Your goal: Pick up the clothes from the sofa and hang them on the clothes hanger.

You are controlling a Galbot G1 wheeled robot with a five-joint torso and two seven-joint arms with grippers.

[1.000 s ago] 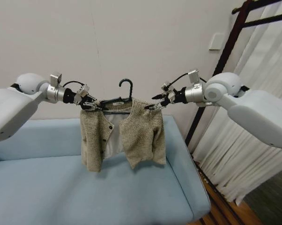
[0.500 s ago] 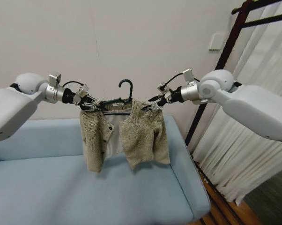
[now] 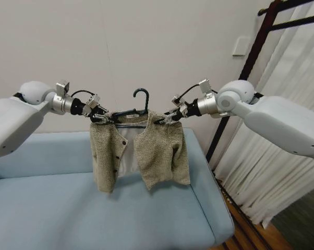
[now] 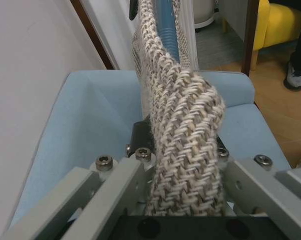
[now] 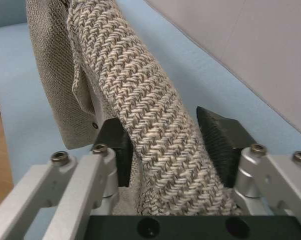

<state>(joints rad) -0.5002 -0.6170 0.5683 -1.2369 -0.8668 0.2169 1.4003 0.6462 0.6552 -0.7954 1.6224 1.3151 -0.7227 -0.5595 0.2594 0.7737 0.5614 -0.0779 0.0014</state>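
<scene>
Across the bottom of my head view runs the pale blue sofa [image 3: 68,208], with the dark clothes rack [image 3: 251,62] standing off its right end in front of white curtains [image 3: 282,172]. None of these has shifted in frame over the last second, so the camera has held its pose.

My right arm has changed the most. Its round elbow housing has swung in toward the middle, while my left arm sits almost where it was.

Between the two arms the beige knit cardigan [image 3: 141,151] hangs in the air above the sofa seat. Its front is open and it is draped over a black hanger [image 3: 140,99] whose hook points up against the wall. The sleeve on my right side now hangs a touch lower and farther out than a second ago.

The left gripper [image 3: 100,117] is clamped on the cardigan's left shoulder, at the hanger's end, and has barely moved. In its wrist view a thick fold of knit is bunched between the closed fingers.

The right gripper [image 3: 165,119] is closing on the opposite shoulder and has crept slightly inward, toward the hook. In its wrist view the black pads [image 5: 221,144] are closing in on a roll of the weave on both sides.
</scene>
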